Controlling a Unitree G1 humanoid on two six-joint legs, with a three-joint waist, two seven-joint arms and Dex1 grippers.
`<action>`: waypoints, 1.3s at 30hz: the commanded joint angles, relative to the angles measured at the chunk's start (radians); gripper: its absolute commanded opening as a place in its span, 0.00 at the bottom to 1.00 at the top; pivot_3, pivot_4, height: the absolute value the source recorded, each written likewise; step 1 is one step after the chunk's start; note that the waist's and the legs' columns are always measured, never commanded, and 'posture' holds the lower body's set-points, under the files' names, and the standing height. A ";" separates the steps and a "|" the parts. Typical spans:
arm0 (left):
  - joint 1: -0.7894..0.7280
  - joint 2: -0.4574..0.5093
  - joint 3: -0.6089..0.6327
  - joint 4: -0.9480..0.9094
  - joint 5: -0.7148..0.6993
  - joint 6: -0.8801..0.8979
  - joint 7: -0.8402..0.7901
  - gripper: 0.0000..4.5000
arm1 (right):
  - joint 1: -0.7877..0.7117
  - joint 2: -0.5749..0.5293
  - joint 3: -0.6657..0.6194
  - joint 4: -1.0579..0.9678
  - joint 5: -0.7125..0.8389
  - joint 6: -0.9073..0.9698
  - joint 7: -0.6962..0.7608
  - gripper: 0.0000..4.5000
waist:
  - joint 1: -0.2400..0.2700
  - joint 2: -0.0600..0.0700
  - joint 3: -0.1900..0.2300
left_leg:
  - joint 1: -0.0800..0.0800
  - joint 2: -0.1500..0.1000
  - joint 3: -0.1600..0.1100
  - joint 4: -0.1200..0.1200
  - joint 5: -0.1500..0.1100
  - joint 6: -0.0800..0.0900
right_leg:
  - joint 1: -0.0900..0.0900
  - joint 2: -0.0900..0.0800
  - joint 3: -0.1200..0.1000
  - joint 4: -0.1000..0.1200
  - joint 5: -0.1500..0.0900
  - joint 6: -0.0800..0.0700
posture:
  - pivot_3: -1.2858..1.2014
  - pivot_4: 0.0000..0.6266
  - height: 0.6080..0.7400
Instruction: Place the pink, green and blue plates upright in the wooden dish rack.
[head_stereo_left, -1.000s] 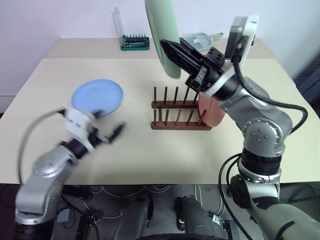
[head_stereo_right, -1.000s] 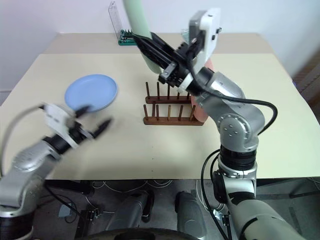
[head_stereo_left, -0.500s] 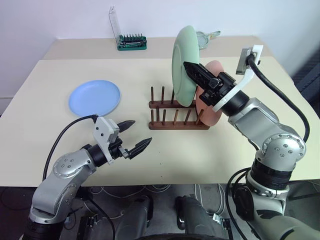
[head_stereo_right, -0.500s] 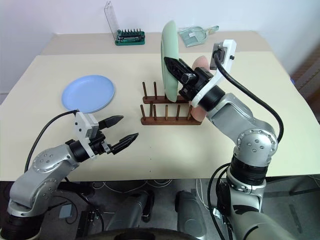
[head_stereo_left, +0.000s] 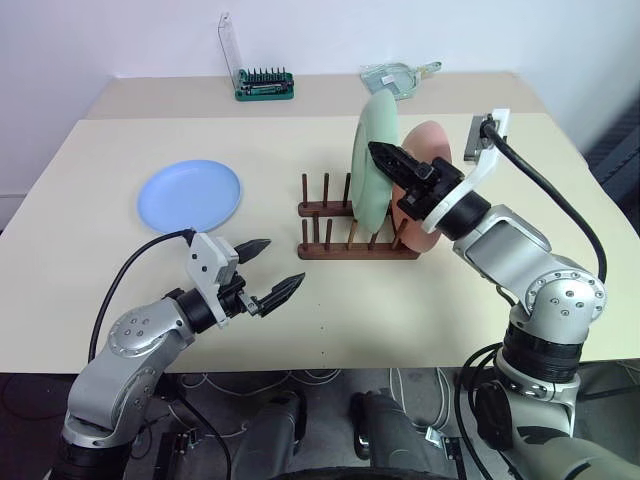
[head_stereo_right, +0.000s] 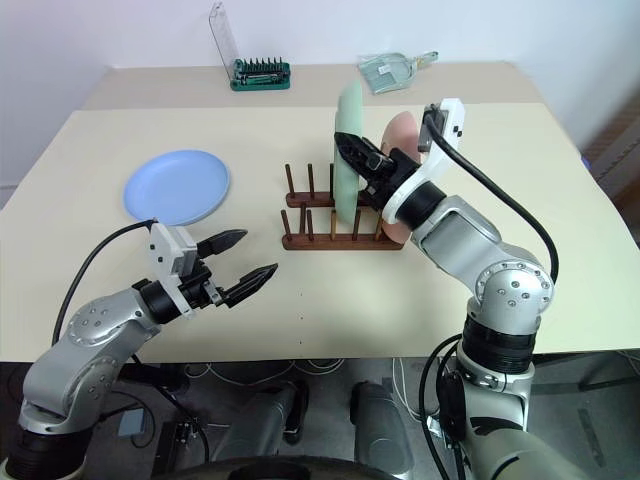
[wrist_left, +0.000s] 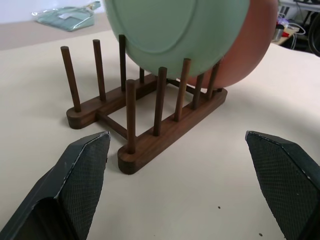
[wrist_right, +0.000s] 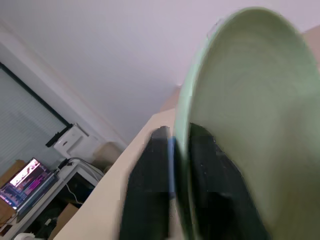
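Green plate (head_stereo_left: 368, 160) is being lowered upright into the wooden dish rack (head_stereo_left: 356, 236) — right gripper (head_stereo_left: 392, 160) straddling its rim (grip uncertain). Left gripper (head_stereo_left: 276, 270) spread wide, empty.

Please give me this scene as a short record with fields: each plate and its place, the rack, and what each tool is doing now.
pink plate: round salmon pink plastic plate, upright at the rack's right end
green plate: round pale mint green plastic plate, being lowered upright between pegs, beside the pink one
blue plate: round light blue plastic plate, flat on the beige table, left of the rack
rack: dark brown wooden dish rack, left slots free
right tool: right tool, fingers astride the green plate's rim
left tool: left tool, open, holds nothing, above the table
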 joint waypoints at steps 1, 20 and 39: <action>-0.003 -0.004 0.010 -0.014 0.002 -0.025 0.004 1.00 | -0.016 -0.020 0.007 -0.016 0.023 -0.023 0.000 0.56 | 0.001 0.000 0.000 | 0.000 0.000 0.000 0.000 0.000 0.000 | 0.000 0.000 0.000 0.000 0.000 0.000 | 0.52 0.24 0.96; -0.052 -0.066 0.106 0.038 -0.046 -0.032 0.099 1.00 | -0.188 -0.367 0.214 -0.059 -0.463 -0.098 0.506 0.91 | 0.008 0.001 0.001 | -0.005 0.001 0.000 -0.002 -0.001 0.001 | 0.000 0.000 -0.003 -0.011 0.002 0.003 | 0.52 0.24 0.96; -0.050 -0.073 0.128 0.042 -0.047 -0.026 0.128 1.00 | -0.208 -0.370 0.228 -0.040 -0.717 -0.202 0.670 0.91 | 0.009 0.000 0.001 | -0.005 0.001 -0.001 -0.002 -0.001 0.002 | 0.000 0.000 -0.003 -0.012 0.003 0.004 | 0.52 0.24 0.96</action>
